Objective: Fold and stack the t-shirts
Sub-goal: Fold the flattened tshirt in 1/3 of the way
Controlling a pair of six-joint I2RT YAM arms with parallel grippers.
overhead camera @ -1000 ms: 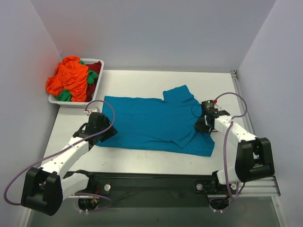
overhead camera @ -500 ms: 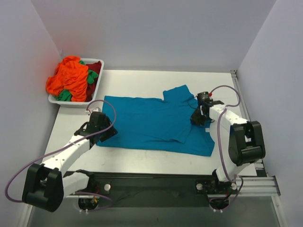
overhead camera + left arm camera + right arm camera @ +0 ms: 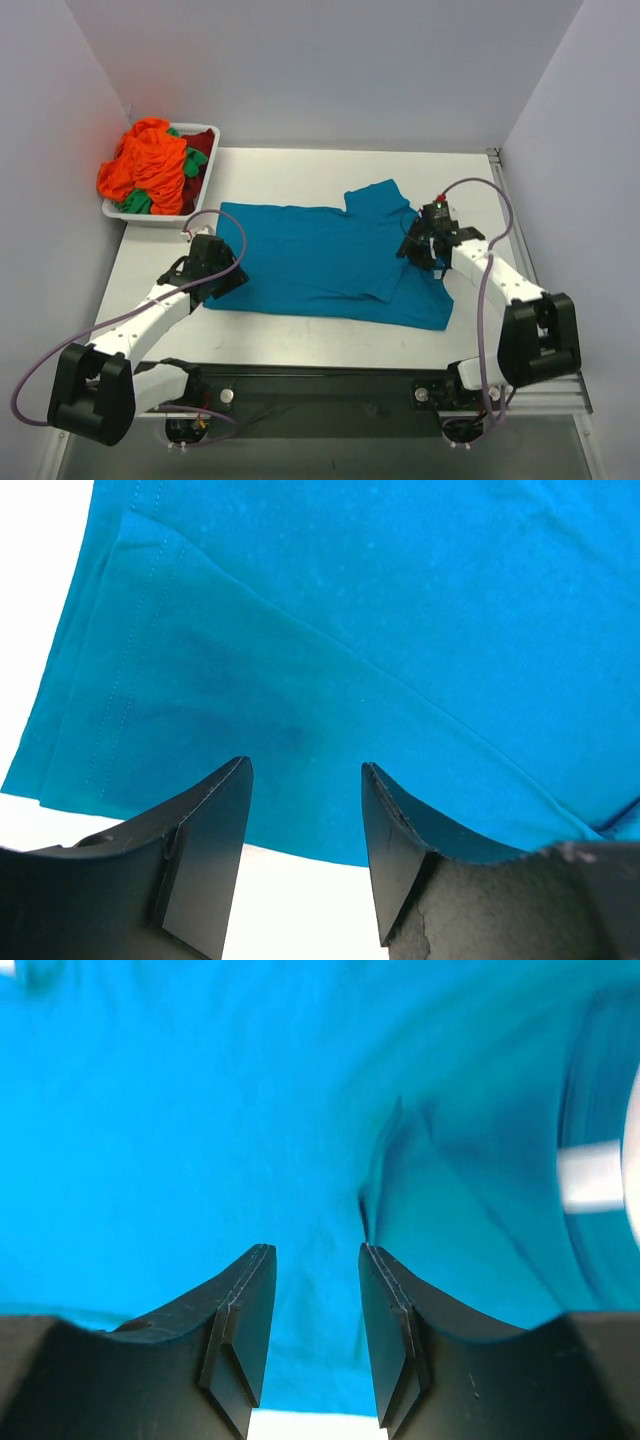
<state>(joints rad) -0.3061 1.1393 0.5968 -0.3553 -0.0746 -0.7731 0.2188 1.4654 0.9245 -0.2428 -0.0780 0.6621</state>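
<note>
Now I see right gripper (image 3: 414, 248) shifted slightly up-left over shirt's right side, jaws apart, empty; left gripper (image 3: 220, 272) unmoved at lower-left hem, released. Teal t-shirt (image 3: 310, 260) flat mid-frame; I judge next fold pending.

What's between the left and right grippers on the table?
Only the teal-blue cloth t-shirt, spread flat from the left gripper to the right gripper, with nothing else on it. The top external view shows it.

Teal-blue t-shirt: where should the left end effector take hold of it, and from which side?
Probably its near-left hem corner, approached from the near-left over the table. The teal-blue t-shirt lies flat, its stitched layers ending there in a free edge; the left end effector hangs open above it.
</note>
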